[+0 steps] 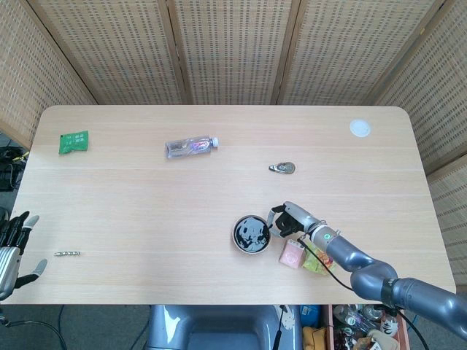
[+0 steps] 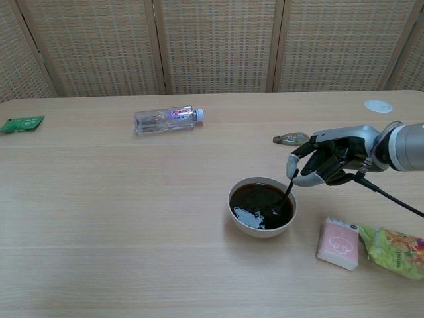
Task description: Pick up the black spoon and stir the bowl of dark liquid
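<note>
Right hand [image 2: 329, 161] gripping black spoon [image 2: 285, 196] by the upper handle, fingers curled around it, just right of bowl [image 2: 262, 207]. Spoon thin, black, tilted; lower end dipped in the dark liquid near the bowl's right rim. Bowl small, round, pale outside, filled with near-black glossy liquid showing light reflections on the surface; placed on worktop [image 2: 132, 199] at front right of centre. In head view same hand [image 1: 292, 221] beside bowl [image 1: 250, 234].

Left hand [image 1: 10, 244] at the worktop's left edge, holding nothing, fingers spread.

Elsewhere: clear plastic bottle [image 2: 167, 119] lying on its side; green packet [image 2: 21, 123] far left; pink packet [image 2: 338, 243] and yellow-green snack bag [image 2: 394, 250] right of bowl; white disc [image 2: 378, 106] at far right.
</note>
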